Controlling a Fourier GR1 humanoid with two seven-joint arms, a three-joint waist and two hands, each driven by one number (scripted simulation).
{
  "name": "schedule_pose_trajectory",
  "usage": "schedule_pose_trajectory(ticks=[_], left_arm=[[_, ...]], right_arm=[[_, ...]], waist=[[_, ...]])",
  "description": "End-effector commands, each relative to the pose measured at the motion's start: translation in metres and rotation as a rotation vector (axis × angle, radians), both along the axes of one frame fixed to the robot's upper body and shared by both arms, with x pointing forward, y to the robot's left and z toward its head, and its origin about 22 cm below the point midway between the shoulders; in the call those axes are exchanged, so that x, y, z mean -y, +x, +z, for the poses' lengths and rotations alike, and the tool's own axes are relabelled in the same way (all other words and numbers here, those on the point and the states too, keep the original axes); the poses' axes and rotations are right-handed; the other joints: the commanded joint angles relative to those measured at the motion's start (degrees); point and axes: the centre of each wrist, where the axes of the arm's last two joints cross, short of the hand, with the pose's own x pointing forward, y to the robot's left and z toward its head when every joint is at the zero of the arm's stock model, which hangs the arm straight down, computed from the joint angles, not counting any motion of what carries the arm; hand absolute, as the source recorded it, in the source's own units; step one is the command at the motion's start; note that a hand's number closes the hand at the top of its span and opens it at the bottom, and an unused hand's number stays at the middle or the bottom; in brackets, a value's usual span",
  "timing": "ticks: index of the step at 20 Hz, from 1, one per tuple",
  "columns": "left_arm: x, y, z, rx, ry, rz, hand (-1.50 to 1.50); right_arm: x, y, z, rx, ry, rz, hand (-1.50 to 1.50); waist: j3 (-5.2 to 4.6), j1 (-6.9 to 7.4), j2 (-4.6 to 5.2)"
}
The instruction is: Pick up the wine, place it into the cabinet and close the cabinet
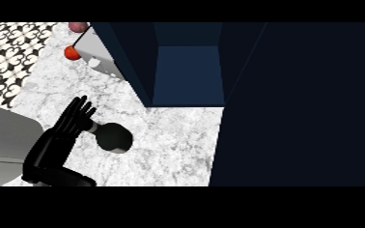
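Head view: steep look down on a white marbled worktop (171, 140) with a dark blue cabinet ahead.
Left hand: the black left hand (71, 121) shows at the lower left, fingers straight and spread, pointing up and to the right; it curls round nothing.
Wine: the wine (113, 136) stands on the worktop as a dark bottle seen from above, just right of the left hand's fingers; whether they touch it I cannot tell.
Cabinet: the cabinet (189, 72) stands open, its blue inner floor bare, beyond and to the right of the wine.
Cabinet door: a broad dark door panel (292, 101) fills the right side.
Other things: a red round object (72, 52) lies beside a white box (96, 53) at the upper left; a patterned tile wall (18, 53) edges the far left.
Right hand: not seen.
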Motion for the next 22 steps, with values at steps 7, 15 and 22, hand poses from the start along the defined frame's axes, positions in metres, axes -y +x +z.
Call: schedule_pose_trajectory(ticks=[7,15,22], left_arm=[[-0.018,0.013,-0.059,-0.069,-0.009,0.01,-1.5],[-0.006,0.01,-0.092,-0.1,-0.047,0.002,-1.5],[-0.019,0.013,-0.109,-0.124,-0.078,-0.02,-1.5]], right_arm=[[0.001,-0.023,0.006,0.014,0.021,0.087,-1.5],[0.001,-0.034,0.005,0.011,0.007,0.085,-1.5],[-0.004,-0.018,0.004,-0.005,0.021,0.09,-1.5]], waist=[[-0.07,-0.47,0.12],[-0.03,-0.31,0.03],[-0.06,-0.24,0.16]])
